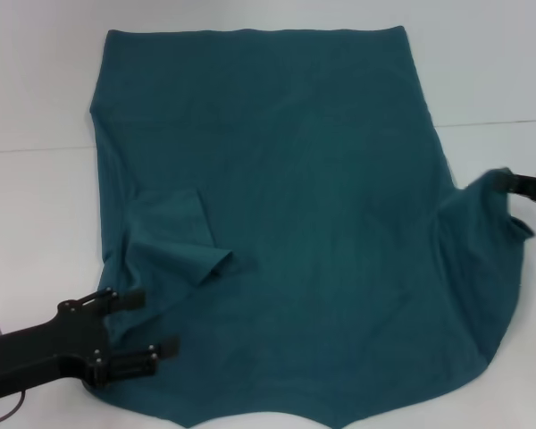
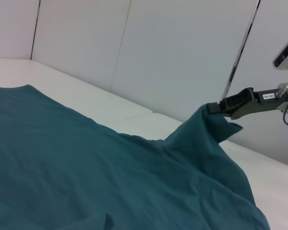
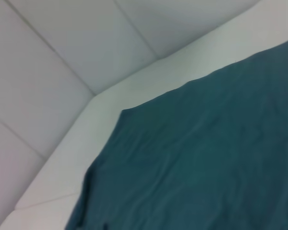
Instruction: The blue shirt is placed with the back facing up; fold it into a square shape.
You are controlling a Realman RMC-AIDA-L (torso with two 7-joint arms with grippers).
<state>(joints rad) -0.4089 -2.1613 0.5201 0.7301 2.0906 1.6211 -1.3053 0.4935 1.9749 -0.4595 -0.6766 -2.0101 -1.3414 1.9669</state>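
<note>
The blue shirt (image 1: pixel 304 206) lies spread over the white table (image 1: pixel 36 214), back up, plain, w/ soft creases; it covers most of the head view.

Left: left gripper (image 1: pixel 152 323) at the near-left corner of the shirt, jaws released, one finger (image 1: pixel 125 299) above the other (image 1: pixel 156 351), both lying over the cloth edge; fabric sits below the two fingers and is not pinched. Just beyond the upper finger, the left sleeve (image 1: pixel 174 237) is folded inward onto the shirt body, forming a raised flap w/ a pointed corner.

Centre: shirt body flat on the table; far hem straight, near edge curved at the picture's lower border.

Right: right gripper (image 1: pixel 509 183) at the right edge, jaws clenched on the right sleeve (image 1: pixel 482 201). Cloth is lifted off the table here and drapes down from the jaws in a tent-like peak; seen clearly in the left wrist view, where the right gripper (image 2: pixel 216 108) bites the sleeve tip (image 2: pixel 206 120) and the fabric slopes away below it.

Right wrist view: shirt (image 3: pixel 206 158) flat on the table (image 3: pixel 110 100), w/ grey wall panels (image 3: pixel 53 52) behind; no fingers visible.
</note>
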